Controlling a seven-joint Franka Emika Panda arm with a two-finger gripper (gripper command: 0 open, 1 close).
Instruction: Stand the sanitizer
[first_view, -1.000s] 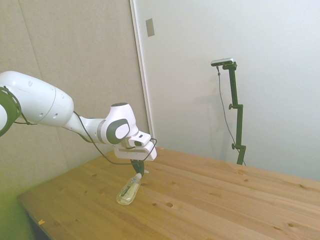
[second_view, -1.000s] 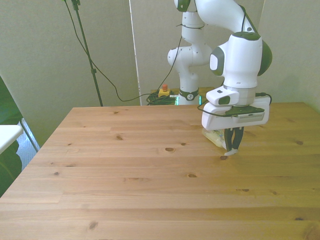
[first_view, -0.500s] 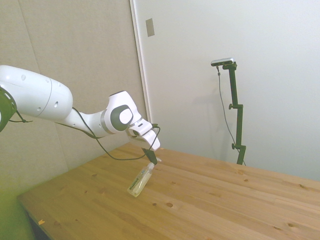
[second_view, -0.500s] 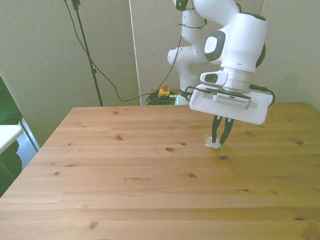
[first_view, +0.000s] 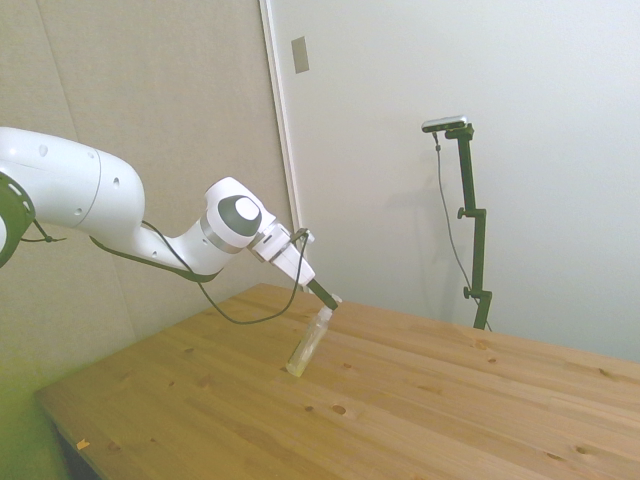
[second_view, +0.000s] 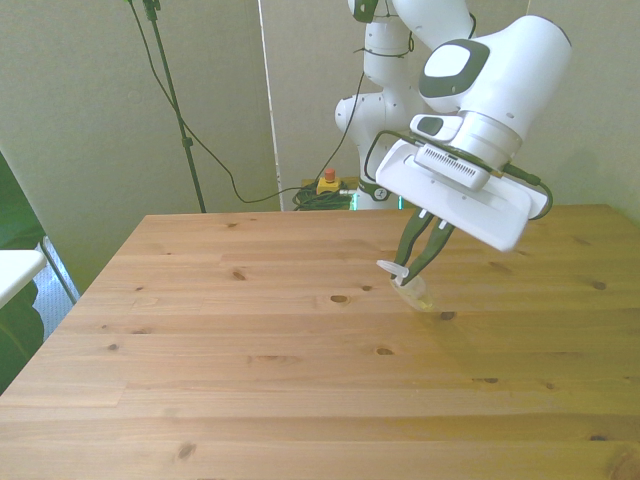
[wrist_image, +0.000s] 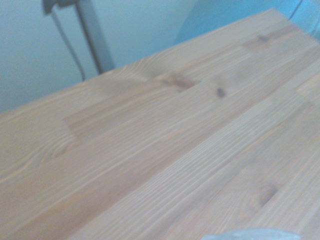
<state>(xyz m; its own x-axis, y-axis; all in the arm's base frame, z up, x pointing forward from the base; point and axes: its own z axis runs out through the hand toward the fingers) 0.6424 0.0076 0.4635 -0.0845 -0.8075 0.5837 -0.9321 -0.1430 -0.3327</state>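
Sanitizer (first_view: 309, 345) hangs steeply tilted from your pincer (first_view: 327, 300), its base at or just above the table (first_view: 420, 410), its white pump top pinched between the fingers; whether the base truly touches the wood, you cannot tell from either view. The pincer is clamped on the neck end, fingers drawn close together in the front view, where the bottle (second_view: 412, 292) shows only partly below them.

Judge it a light thing: a slender clear plastic bottle, part full of pale liquid, with walls likely smooth and a little slippery. The pump head is the narrowest and probably least firm spot to hold, so it may pivot or slip in your grip as you bring it upright. The narrow base will likely tip easily, so let go only once it sits flat and plumb.
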